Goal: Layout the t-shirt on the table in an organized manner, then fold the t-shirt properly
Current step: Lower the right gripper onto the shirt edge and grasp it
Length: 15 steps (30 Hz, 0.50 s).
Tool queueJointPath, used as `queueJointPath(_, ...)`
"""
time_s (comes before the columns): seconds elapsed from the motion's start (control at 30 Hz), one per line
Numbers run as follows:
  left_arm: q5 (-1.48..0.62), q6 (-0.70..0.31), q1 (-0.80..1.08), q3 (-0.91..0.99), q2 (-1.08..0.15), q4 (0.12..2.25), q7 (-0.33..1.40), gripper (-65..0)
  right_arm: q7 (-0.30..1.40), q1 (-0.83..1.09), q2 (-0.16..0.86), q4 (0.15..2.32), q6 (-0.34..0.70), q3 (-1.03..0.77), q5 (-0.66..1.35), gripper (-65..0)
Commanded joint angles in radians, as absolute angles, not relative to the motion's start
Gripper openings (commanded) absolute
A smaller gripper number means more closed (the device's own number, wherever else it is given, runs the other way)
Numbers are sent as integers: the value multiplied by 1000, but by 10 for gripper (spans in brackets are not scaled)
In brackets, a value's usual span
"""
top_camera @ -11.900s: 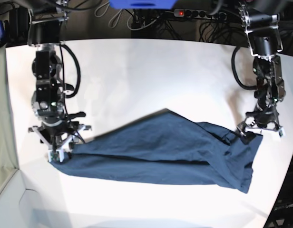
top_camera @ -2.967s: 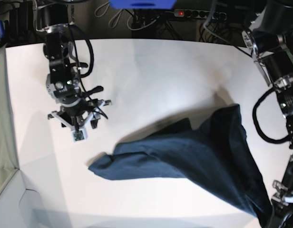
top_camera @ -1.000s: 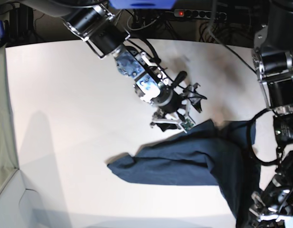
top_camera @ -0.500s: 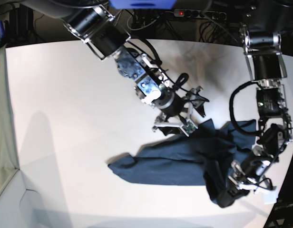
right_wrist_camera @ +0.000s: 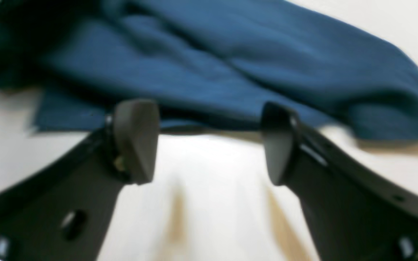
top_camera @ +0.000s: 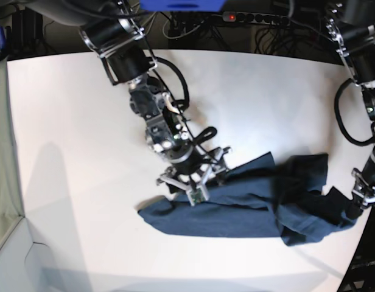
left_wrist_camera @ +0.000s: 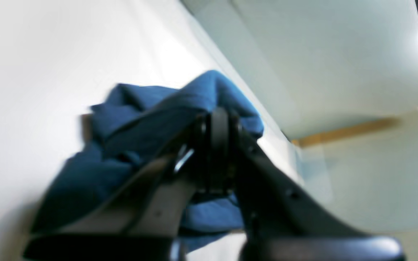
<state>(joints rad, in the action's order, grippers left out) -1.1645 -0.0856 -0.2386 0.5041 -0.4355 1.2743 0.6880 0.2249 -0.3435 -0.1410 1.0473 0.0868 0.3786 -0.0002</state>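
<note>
T-shirt (top_camera: 206, 225) lies rumpled on the near table (top_camera: 108, 261), one end now drawn outward in my left gripper's (left_wrist_camera: 217, 121) pinch, while my spread right gripper (right_wrist_camera: 209, 141) has swung over its other part, suggesting continued flattening before folding.

Shirt across the worktop, one end raised at the left jaws

The t-shirt (top_camera: 218, 210) lies bunched on the near part of the worktop (top_camera: 96, 115), reaching from the middle toward the left arm's side; its end on that side is between the left jaws (top_camera: 357, 204), near the table's curved edge. The right jaws (top_camera: 190, 185) are over the shirt's other part, with bare tabletop behind and in front of the cloth.
</note>
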Motion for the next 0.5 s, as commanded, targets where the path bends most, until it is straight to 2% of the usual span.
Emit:
queueJointPath(0.0, -1171, -90, -249, 510, -456, 1285, 679, -648, 191, -394, -150, 1058, 88, 351, 1, -277)
queueJointPath(0.2, -1086, -91, -157, 552, -444, 1313, 679, -648, 191, -440, -111, 1043, 88, 194, 1, -290)
queueJointPath(0.47, -1086, -91, -45, 555, -444, 1431, 679, -648, 183, -509, -62, 880, 88, 116, 1, -290)
